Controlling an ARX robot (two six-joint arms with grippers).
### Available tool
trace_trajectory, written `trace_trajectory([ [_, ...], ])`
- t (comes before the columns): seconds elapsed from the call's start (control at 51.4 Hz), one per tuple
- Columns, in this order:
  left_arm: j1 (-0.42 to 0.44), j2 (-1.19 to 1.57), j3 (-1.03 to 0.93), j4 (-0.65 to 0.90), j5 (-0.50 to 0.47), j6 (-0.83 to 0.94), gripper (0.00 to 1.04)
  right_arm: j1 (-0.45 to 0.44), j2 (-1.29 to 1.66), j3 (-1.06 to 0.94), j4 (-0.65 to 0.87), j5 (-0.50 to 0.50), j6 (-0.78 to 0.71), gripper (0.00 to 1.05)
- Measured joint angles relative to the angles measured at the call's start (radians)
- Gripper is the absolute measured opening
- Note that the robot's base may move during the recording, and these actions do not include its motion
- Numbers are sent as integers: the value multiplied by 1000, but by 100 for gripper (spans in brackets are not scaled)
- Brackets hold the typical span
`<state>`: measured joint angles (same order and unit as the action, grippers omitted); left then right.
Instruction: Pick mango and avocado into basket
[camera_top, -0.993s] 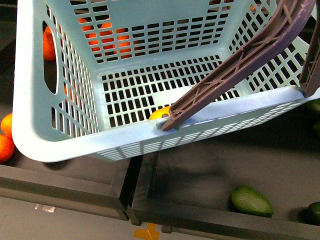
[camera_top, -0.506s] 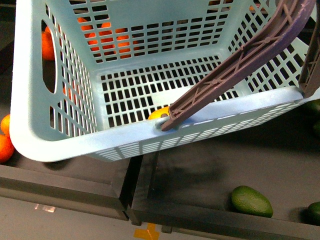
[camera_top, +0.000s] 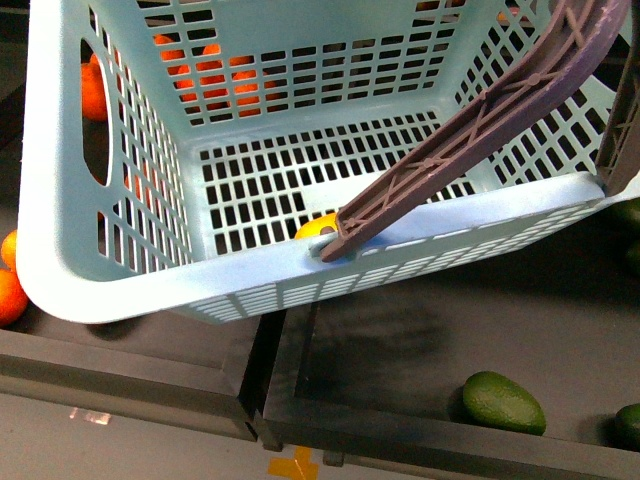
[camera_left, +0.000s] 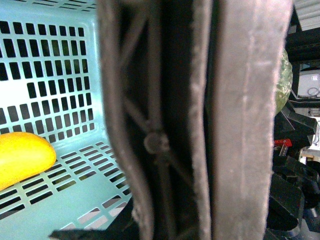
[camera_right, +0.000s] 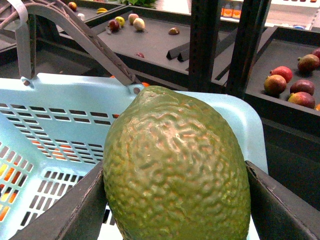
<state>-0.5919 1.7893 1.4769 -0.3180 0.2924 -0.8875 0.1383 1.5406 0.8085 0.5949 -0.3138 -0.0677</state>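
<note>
"Front on, where's the mango (camera_top: 318, 226)?"
"In the basket (camera_top: 60, 250), six o'clock on its floor, behind the handle (camera_top: 470, 135)."
"Left wrist?"
"Handle fills it, mango on the floor beyond. Left gripper: can't tell."
"Right wrist?"
"Right gripper (camera_right: 176, 210) clamped on the avocado (camera_right: 175, 150), by the basket's rim."

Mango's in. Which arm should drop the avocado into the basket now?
Right. Its claw grips the avocado right at the basket rim. The left wrist view is filled by the basket handle; the mango already lies inside.
</note>
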Motion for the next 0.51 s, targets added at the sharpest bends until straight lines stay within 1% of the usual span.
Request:
trace_trajectory([
  [0.097, 0, 0, 0, 0, 0, 0, 15, 7, 6, 3, 0, 8, 0, 71],
  [0.136, 0, 0, 0, 0, 0, 0, 15, 10, 8, 4, 1, 11, 1, 74],
  [0.214, 0, 0, 0, 0, 0, 0, 15, 13, 10, 4, 3, 17, 2, 84],
  [0.292, 0, 0, 0, 0, 0, 0, 15, 15, 10, 4, 6, 29, 9, 98],
  [0.35, 0, 0, 0, 0, 0, 0, 15, 13, 10, 4, 6, 37, 15, 96],
  [0.409, 0, 1, 0, 0, 2, 0, 15, 8, 7, 4, 8, 51, 23, 96],
  [0.467, 0, 1, 0, 0, 3, -8, 15, -5, -7, -1, 14, 86, 35, 96],
  [0.487, 0, 1, 0, 0, 4, -8, 15, -17, -18, -7, 17, 124, 44, 96],
  [0.506, 0, 1, 0, 0, 3, -7, 15, -23, -26, -11, 17, 136, 47, 96],
])
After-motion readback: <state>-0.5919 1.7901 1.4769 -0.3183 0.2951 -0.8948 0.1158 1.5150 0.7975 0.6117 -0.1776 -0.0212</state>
